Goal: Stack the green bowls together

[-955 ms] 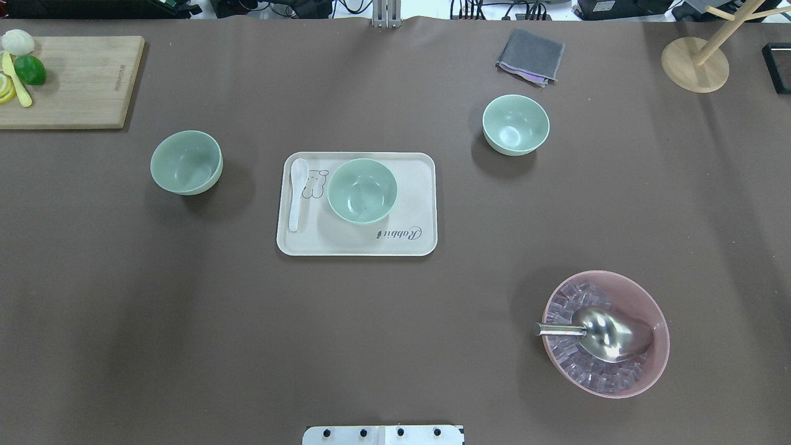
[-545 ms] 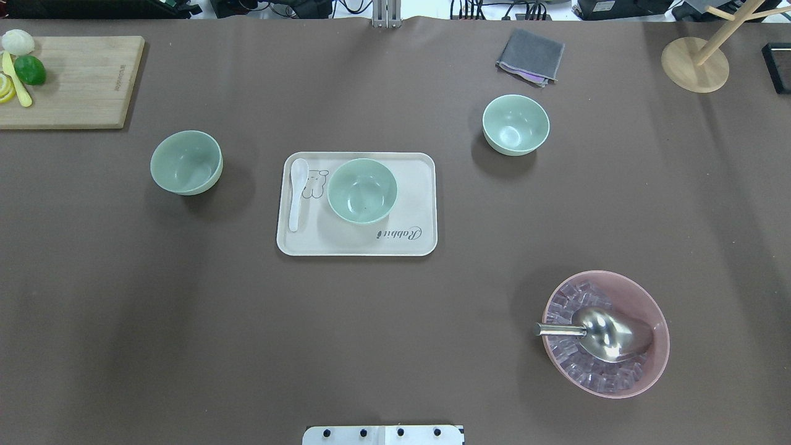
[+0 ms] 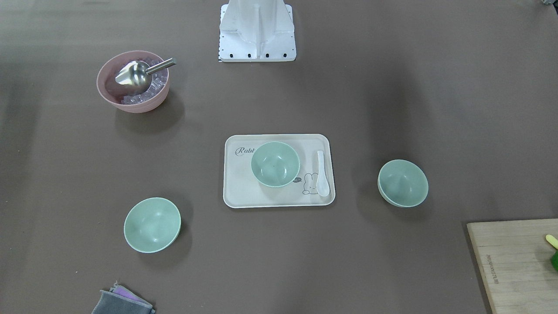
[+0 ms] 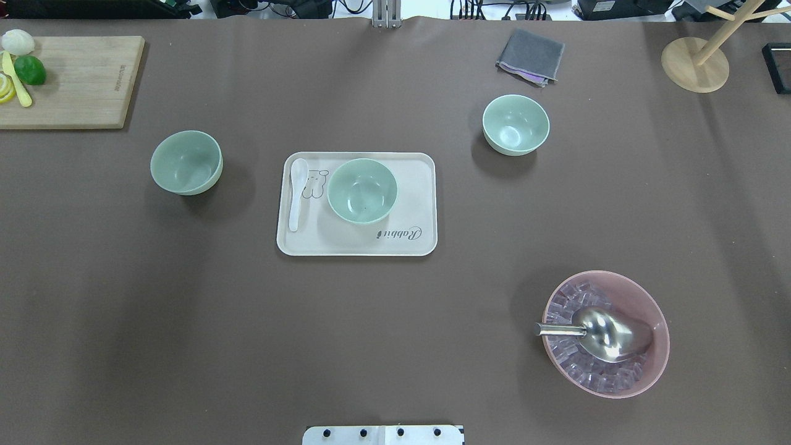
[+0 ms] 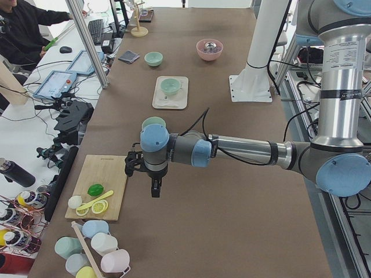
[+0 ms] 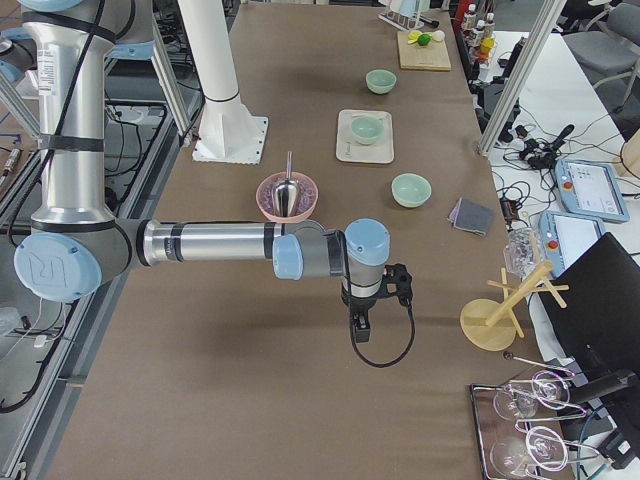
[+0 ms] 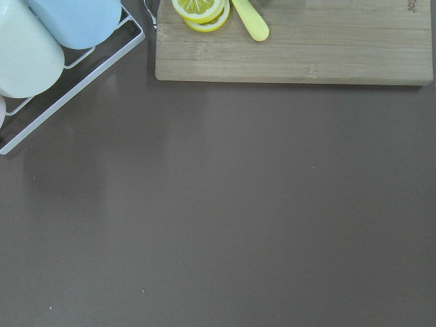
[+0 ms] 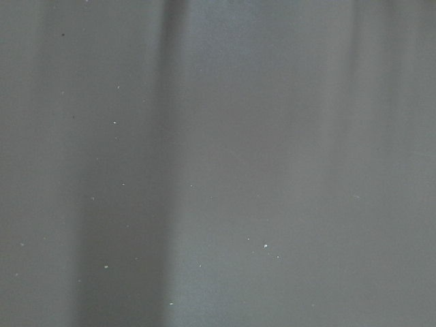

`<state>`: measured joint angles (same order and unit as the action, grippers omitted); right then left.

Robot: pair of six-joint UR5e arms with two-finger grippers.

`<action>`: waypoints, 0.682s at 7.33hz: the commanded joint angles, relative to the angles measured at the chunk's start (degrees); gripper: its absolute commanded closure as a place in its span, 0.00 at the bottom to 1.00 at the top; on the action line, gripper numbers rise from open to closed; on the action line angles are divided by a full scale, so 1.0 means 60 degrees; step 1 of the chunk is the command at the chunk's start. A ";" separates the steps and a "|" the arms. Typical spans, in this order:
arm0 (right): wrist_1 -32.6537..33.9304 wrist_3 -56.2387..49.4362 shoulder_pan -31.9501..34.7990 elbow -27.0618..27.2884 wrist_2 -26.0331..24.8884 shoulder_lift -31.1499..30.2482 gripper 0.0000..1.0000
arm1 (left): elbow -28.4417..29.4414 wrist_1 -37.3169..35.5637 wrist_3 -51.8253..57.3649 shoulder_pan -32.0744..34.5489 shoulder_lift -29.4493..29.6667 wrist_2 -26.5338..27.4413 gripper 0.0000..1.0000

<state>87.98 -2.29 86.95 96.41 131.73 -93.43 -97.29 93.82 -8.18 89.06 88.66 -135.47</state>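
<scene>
Three pale green bowls stand apart on the brown table. One green bowl (image 4: 186, 162) is at the left (image 3: 403, 182). One green bowl (image 4: 362, 190) stands on the cream tray (image 4: 420, 241) in the middle (image 3: 275, 164). One green bowl (image 4: 515, 124) is at the far right (image 3: 152, 224). My left gripper (image 5: 155, 188) shows only in the exterior left view, above the table beside the cutting board; I cannot tell if it is open. My right gripper (image 6: 360, 330) shows only in the exterior right view, past the pink bowl; I cannot tell its state.
A white spoon (image 4: 297, 193) lies on the tray. A pink bowl (image 4: 655, 309) of ice with a metal scoop (image 4: 609, 334) is near right. A cutting board (image 4: 80, 83) with lime and lemon, a grey cloth (image 4: 531, 55), a wooden stand (image 4: 695, 65) and a cup rack (image 7: 61, 61) sit at the edges.
</scene>
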 commanded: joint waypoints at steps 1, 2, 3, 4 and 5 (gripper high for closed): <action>0.0014 0.0000 -0.0004 0.0000 0.0018 -0.0029 0.00 | -0.0029 0.0095 0.0060 -0.0005 -0.0025 -0.0024 0.02; 0.0015 0.0000 -0.0004 0.0000 0.0033 -0.0014 0.00 | -0.0044 0.0095 0.0075 -0.0005 -0.0040 -0.0024 0.02; 0.0000 0.0015 -0.0004 0.0029 0.0105 0.0015 0.00 | -0.0131 0.0283 0.0046 -0.0020 0.0004 -0.0039 0.02; 0.0029 0.0015 -0.0004 0.0218 0.0121 0.0001 0.00 | -0.0132 0.0619 0.0002 -0.0020 -0.0040 -0.0053 0.02; 0.0058 0.0015 -0.0004 0.0307 0.0135 0.0000 0.00 | -0.0045 0.0666 0.0001 -0.0034 -0.0025 -0.0024 0.02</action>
<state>88.14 -2.21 86.93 97.42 132.38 -93.43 -97.87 96.76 -8.07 88.93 88.51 -135.71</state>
